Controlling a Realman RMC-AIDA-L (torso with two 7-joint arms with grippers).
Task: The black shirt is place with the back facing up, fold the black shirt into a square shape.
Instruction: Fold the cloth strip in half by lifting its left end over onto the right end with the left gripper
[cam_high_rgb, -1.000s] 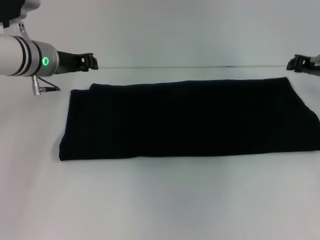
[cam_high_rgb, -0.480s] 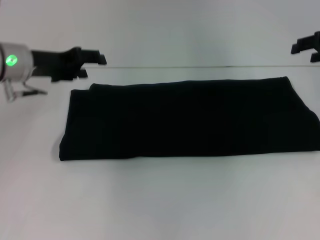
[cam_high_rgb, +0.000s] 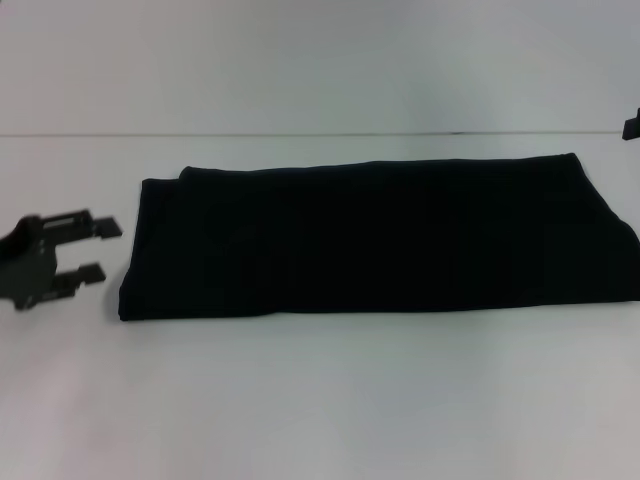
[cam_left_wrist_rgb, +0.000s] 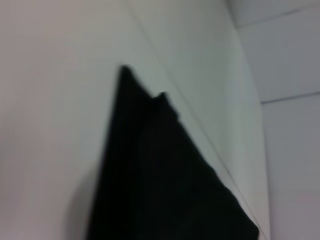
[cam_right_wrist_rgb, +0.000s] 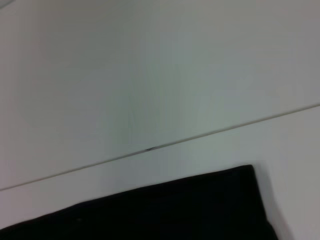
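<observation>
- Black shirt (cam_high_rgb: 375, 240): lies flat mid-bench as a long, wide band, already folded lengthwise; no lettering shows.
- Step in hand, by judgement: the crosswise fold that turns the band into a square is not yet done.
- Left gripper (cam_high_rgb: 98, 250): low over the bench, just beside the shirt's left end, jaws parted, holding nothing.
- Right gripper (cam_high_rgb: 632, 125): only a sliver at the right edge; jaws' state cannot be told.
- Next move likely calls for pinching the left end's corners and carrying them across.
- Bench (cam_high_rgb: 320, 400): plain white, meeting a pale wall (cam_high_rgb: 320, 60) behind.

Left gripper (cam_high_rgb: 100, 250) now just beside the black shirt's (cam_high_rgb: 380, 240) left edge; right gripper nearly out of view.
</observation>
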